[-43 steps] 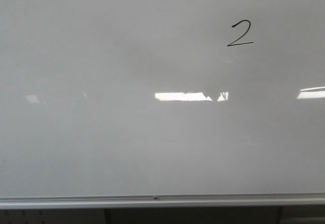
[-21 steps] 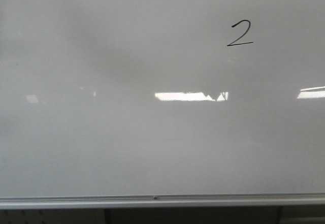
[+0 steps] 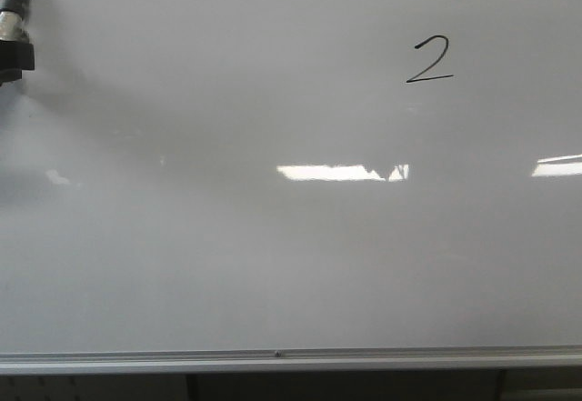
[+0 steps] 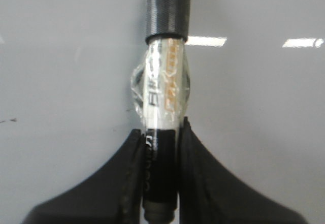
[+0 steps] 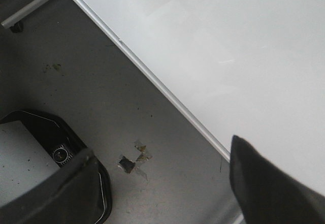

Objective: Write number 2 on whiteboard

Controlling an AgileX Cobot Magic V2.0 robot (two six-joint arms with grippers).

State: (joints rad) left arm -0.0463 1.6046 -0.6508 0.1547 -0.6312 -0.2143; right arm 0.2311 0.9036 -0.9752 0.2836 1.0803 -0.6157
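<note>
The number 2 (image 3: pixel 429 60) is sitting in thin black ink on the whiteboard (image 3: pixel 273 255), in the upper right part of the board, well above the silver rail (image 3: pixel 291 359) running along the board's lower edge. Two bright light reflections (image 3: pixel 327 173) are lying below the digit, about midway between it and the rail.

Far to the left of the digit, at the board's upper left edge, the tip of a marker (image 3: pixel 15 10) is poking into the front view.

In the left wrist view the left pincer (image 4: pixel 158 153) is clenching that marker (image 4: pixel 163 92), its black fingers (image 4: pixel 190 148) pressing on the barrel from both sides, with the board behind.

The right pincer (image 5: pixel 162 183) is hanging released, its fingers well apart, over the grey floor (image 5: pixel 101 92) beside the board's rail (image 5: pixel 152 76).
</note>
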